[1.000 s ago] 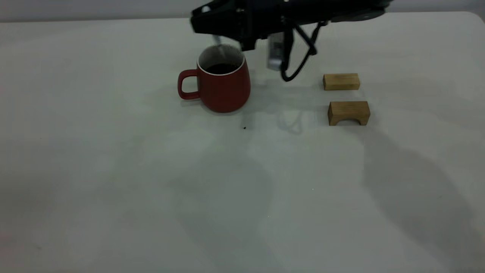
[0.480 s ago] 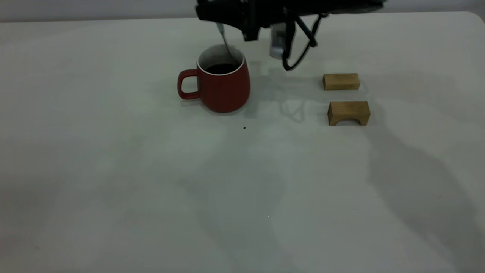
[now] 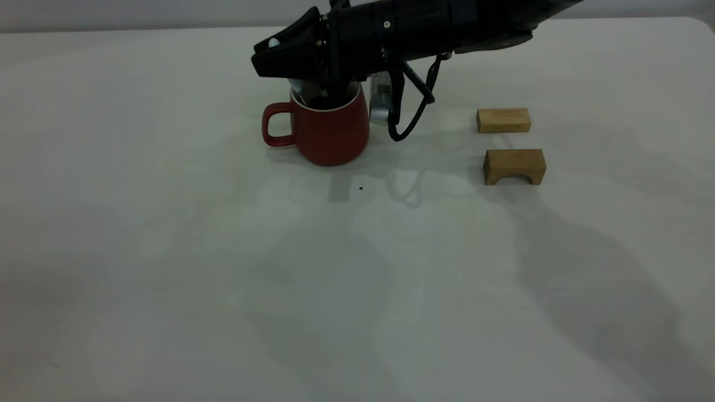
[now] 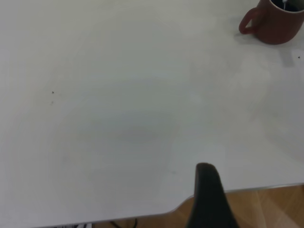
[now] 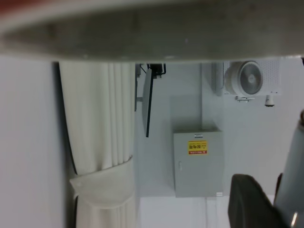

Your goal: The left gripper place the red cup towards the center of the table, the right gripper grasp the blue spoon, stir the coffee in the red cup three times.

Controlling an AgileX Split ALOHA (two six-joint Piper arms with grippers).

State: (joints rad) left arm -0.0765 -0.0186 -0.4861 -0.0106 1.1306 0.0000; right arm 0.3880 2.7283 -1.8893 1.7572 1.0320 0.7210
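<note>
Since half a second ago the right gripper has come down and shifted left; its black nose now hangs right over the mouth of the red cup, where before it sat higher and the spoon's neck showed clear above the rim. Only a short pale-grey piece of the blue spoon shows now, slanting into the cup at the handle side of the opening. The jaws are clenched on the spoon. A looping black cable and a small silver-grey part hang from the arm just right of the cup.

One cup stands on the table, toward the far side and a little left of centre, upright, with its loop handle pointing left. The coffee is hidden by the gripper. A tiny dark speck lies on the table just near of the cup.

Two wooden blocks lie well right of the cup: a plain block farther away and an arched block nearer.

The left gripper is parked far from the cup, over the table's edge; whether its jaws are open cannot be told.

In the right wrist view a grey cabinet carries a yellow label whose writing cannot be read.
</note>
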